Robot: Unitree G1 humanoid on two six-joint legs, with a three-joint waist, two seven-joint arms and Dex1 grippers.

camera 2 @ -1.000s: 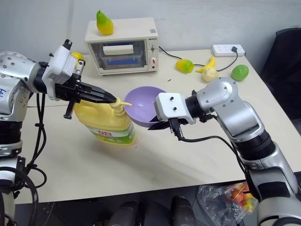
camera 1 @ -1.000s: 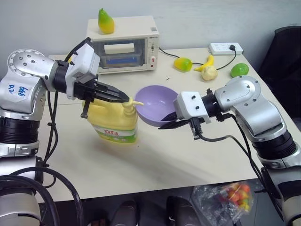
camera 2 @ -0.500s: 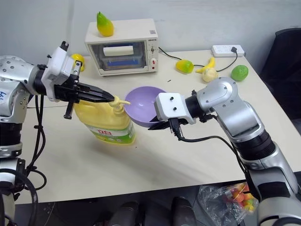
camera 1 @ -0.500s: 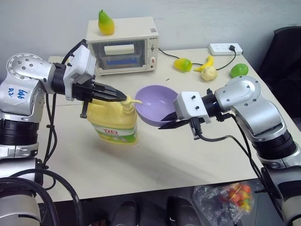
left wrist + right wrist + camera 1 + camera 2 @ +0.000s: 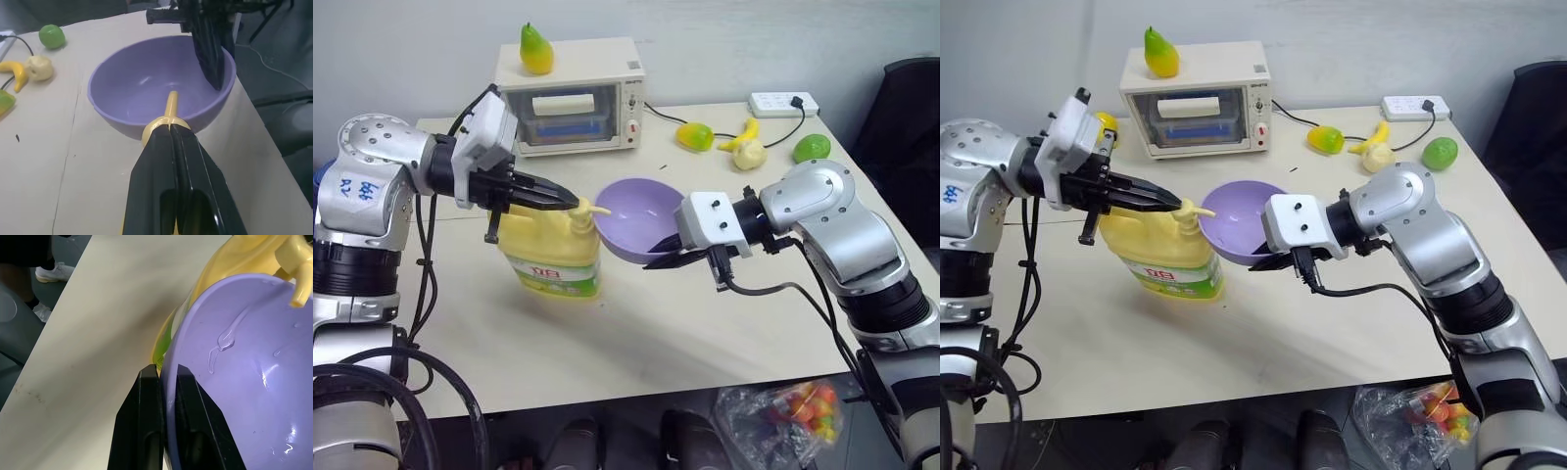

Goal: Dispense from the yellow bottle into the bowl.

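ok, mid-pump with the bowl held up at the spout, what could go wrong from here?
1. The right gripper pinches only the rim of the tilted bowl; it could slip or twist.
2. The left gripper, shut, presses on top of the yellow bottle, whose base nothing steadies; an off-centre push could tip it.
3. The spout tip sits just over the rim, so a small shift may put liquid on the table.

The round lavender plastic bowl (image 5: 244,382) is smooth and glossy, with clear wet streaks and droplets shining on its inner wall. The large pale-yellow plastic bottle (image 5: 551,245) looks smooth with a soft sheen and carries a glossy green-and-white printed label, while the black two-fingered grippers — left gripper (image 5: 570,203) and right gripper (image 5: 655,261) — look like smooth hard plastic. The cream tabletop (image 5: 636,333) is matt — smooth, faintly scuffed.
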